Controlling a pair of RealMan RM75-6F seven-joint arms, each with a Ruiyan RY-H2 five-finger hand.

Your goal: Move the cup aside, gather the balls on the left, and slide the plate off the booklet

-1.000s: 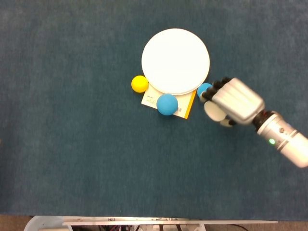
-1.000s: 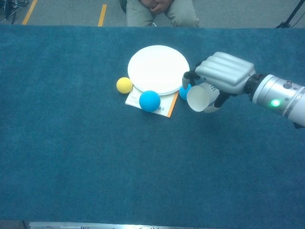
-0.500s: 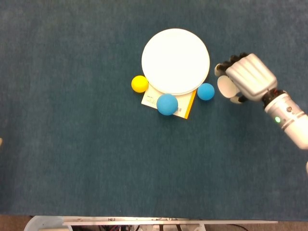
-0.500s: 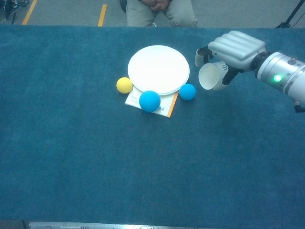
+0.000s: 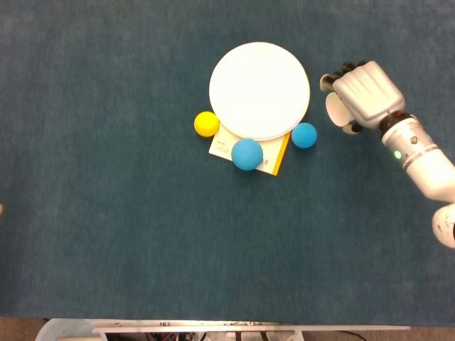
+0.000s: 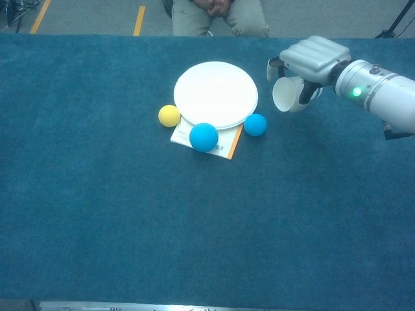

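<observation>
Head view: right hand (image 5: 361, 94) w/ fingers curled round the white cup (image 5: 335, 112), tipped on its side, just right of the plate (image 5: 259, 89). Cup looks thin, light, crushable, so grip the wall gently.

Chest view: plate smooth, rigid, round, lying on the flat paper booklet (image 6: 224, 146). Balls look smooth & prob roll easily. Left hand not seen.

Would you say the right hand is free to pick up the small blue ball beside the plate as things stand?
Probably not yet. The right hand holds the cup, so its fingers are occupied. The small blue ball lies bare on the cloth beside the plate, with nothing over it; once the cup is set down, the way looks free.
</observation>
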